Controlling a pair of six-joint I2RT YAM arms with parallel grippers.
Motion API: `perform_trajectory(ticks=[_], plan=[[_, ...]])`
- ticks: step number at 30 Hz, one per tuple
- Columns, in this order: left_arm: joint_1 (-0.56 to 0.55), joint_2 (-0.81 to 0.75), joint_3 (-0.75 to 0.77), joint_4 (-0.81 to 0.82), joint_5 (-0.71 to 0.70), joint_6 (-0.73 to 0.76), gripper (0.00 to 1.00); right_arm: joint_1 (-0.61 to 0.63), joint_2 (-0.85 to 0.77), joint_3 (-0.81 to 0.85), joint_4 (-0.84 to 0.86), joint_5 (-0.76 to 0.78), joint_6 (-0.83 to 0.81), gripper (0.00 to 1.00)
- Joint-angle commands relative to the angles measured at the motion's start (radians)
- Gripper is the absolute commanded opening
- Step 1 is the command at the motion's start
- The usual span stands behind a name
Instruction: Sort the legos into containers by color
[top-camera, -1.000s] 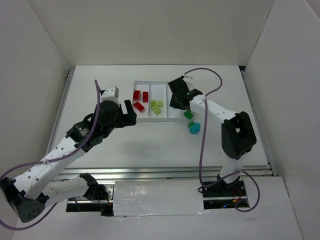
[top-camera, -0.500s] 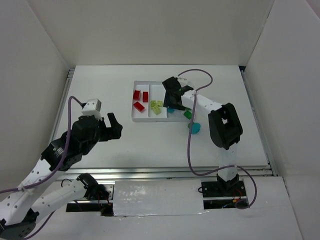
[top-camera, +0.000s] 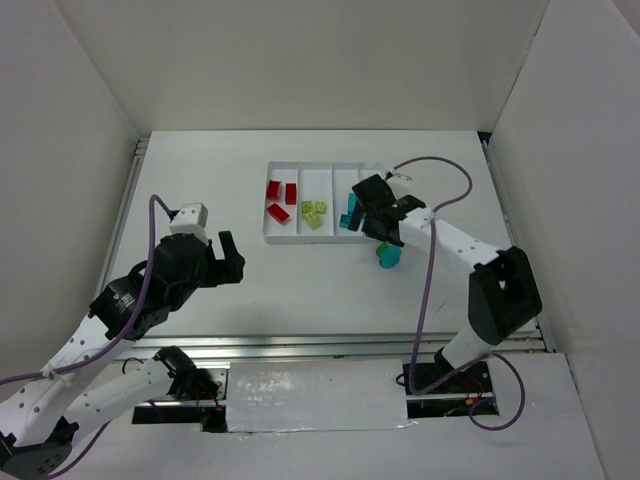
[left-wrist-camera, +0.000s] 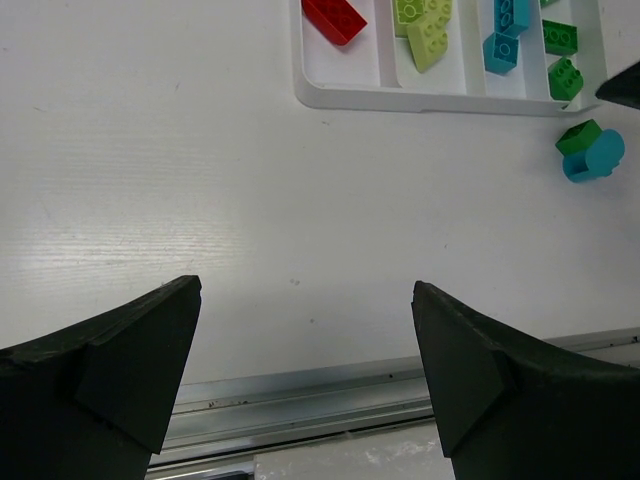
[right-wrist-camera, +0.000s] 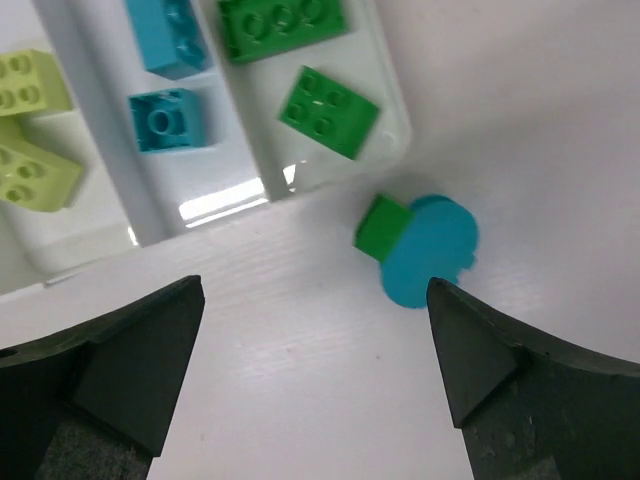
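Left gripper (left-wrist-camera: 305, 370) and right gripper (right-wrist-camera: 315, 370) gape empty; square green plastic brick (right-wrist-camera: 381, 224) touches round cyan brick (right-wrist-camera: 435, 255), five o'clock of shallow white plastic tray (left-wrist-camera: 400, 96).

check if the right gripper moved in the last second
Yes. The right gripper was over the tray's right compartments; it now sits nearer and rightward, at the tray's near right corner, open.

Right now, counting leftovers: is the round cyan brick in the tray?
Out: the cyan brick lies on the table beside a green brick, outside the tray.
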Motion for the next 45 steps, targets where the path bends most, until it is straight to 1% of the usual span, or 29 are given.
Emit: perform_trajectory(ticks=[1, 4, 7, 9, 15, 20, 24, 27, 36, 40, 43, 45], plan=[[0.002, -0.003, -0.001, 0.02, -0.001, 0.026, 1.0, -0.018, -0.116, -0.117, -0.028, 0.083, 0.114, 1.0], [0.002, -0.003, -0.008, 0.024, 0.016, 0.028, 0.99, -0.052, -0.164, -0.227, -0.022, 0.096, 0.163, 1.0], [0.002, -0.011, -0.016, 0.031, 0.028, 0.032, 0.99, -0.076, -0.189, -0.282, 0.02, 0.081, 0.175, 1.0], [0.002, -0.012, -0.019, 0.031, 0.031, 0.034, 0.99, -0.089, -0.177, -0.295, 0.06, 0.051, 0.168, 0.99], [0.002, -0.009, -0.022, 0.032, 0.037, 0.046, 0.99, -0.093, -0.097, -0.292, 0.138, 0.008, 0.112, 0.95], [0.002, 0.001, -0.022, 0.038, 0.05, 0.052, 1.0, -0.109, -0.062, -0.281, 0.175, -0.025, 0.068, 0.93], [0.001, 0.003, -0.024, 0.041, 0.056, 0.058, 1.0, -0.115, -0.019, -0.264, 0.178, -0.026, 0.051, 0.91], [0.002, 0.006, -0.025, 0.044, 0.063, 0.063, 0.99, -0.115, -0.022, -0.263, 0.189, -0.035, 0.023, 0.92], [0.002, 0.011, -0.025, 0.051, 0.073, 0.068, 0.99, -0.121, 0.038, -0.2, 0.146, -0.089, -0.072, 0.9], [0.002, 0.011, -0.025, 0.052, 0.077, 0.071, 1.0, -0.129, 0.057, -0.178, 0.115, -0.121, -0.092, 0.87], [0.002, 0.011, -0.025, 0.054, 0.083, 0.075, 0.99, -0.136, 0.061, -0.18, 0.109, -0.135, -0.098, 0.79], [0.001, 0.009, -0.025, 0.055, 0.09, 0.078, 0.99, -0.139, 0.069, -0.175, 0.103, -0.146, -0.106, 0.76]])
